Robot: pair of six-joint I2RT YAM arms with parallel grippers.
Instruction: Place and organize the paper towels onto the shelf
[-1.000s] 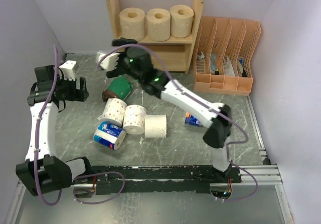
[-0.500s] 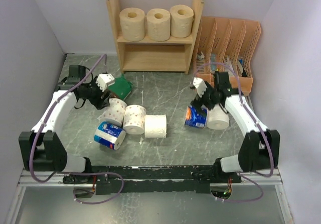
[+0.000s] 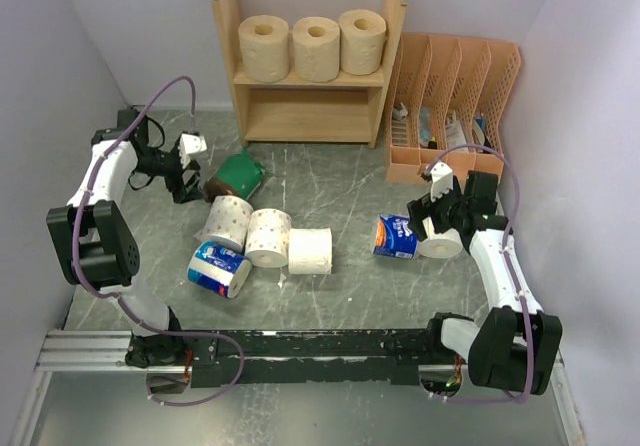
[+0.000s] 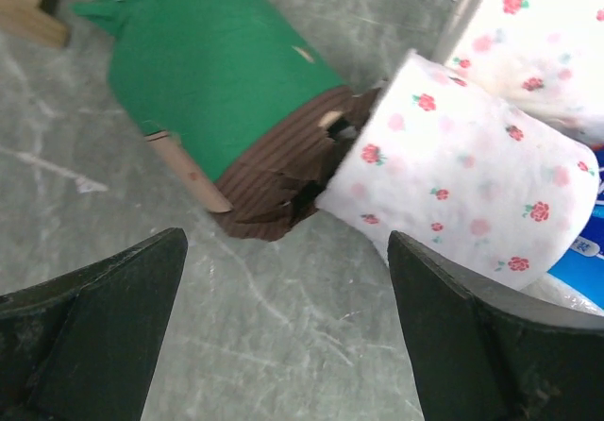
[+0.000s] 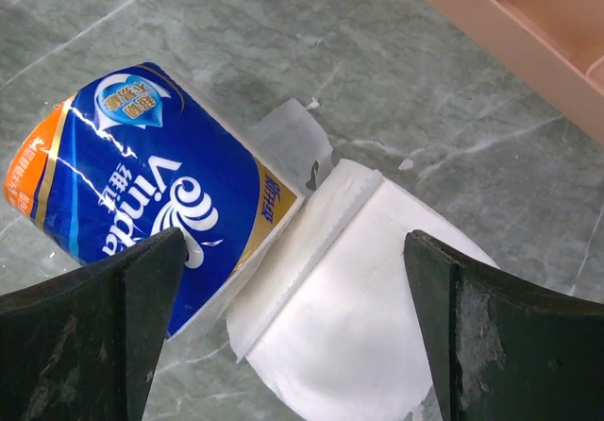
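Four paper towels lay bunched nearest on the worktop (image 3: 350, 186): a blue-wrapped roll (image 3: 218, 269), two dotted rolls (image 3: 228, 222) and a white roll (image 3: 268, 237). Rightward, the right claw (image 5: 293, 251) hung spread wide above a second blue roll (image 5: 142, 185) touching a plain roll (image 5: 349, 345). The left claw (image 4: 283, 251) gaped wide over the green-and-brown roll (image 4: 217, 91). Beyond, the shelf (image 3: 300, 116) held three tan rolls (image 3: 315, 48) on its upper tier; the peach organizer (image 3: 440, 171) held indistinct items.

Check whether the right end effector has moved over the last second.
Yes. The right end effector swung from beside the shelf across to the right, and is now open above the blue roll in front of the orange organizer.
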